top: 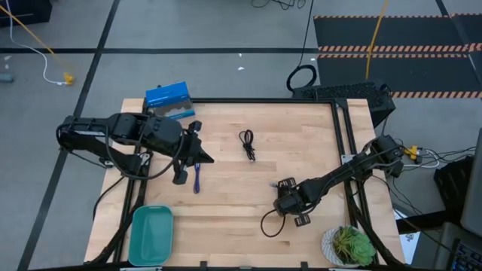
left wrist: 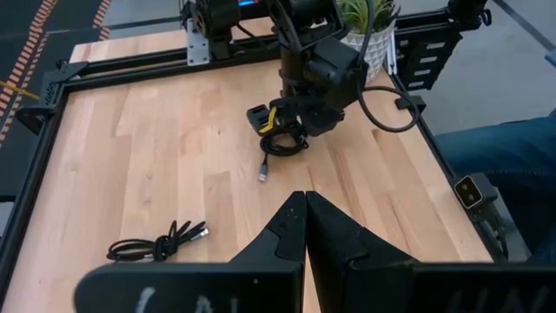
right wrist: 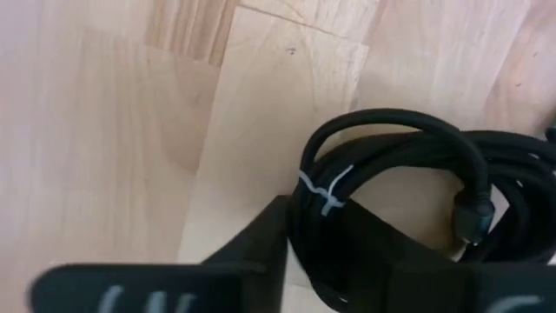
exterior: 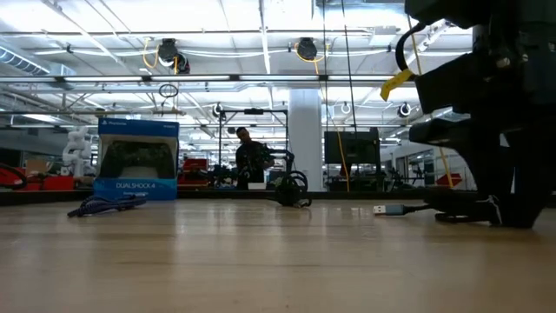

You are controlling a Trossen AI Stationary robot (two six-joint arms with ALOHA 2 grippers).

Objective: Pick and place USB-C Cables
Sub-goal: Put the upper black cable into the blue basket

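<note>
Right gripper (top: pixel 290 202) clamps black cable (right wrist: pixel 391 183), seen by wrist view; left gripper (left wrist: pixel 306 204) clenched, empty.

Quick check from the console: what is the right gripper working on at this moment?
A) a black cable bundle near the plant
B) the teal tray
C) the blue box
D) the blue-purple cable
A: the right gripper is down on a black cable bundle, its fingers straddling the coil, close to the potted plant.

I'm seeing a pale wooden table (top: pixel 301 143) with a smooth, faintly shiny grain. I'm looking at a matt black rubbery cable (right wrist: pixel 391 156) bound by a white plastic tie (right wrist: pixel 323 191).
</note>
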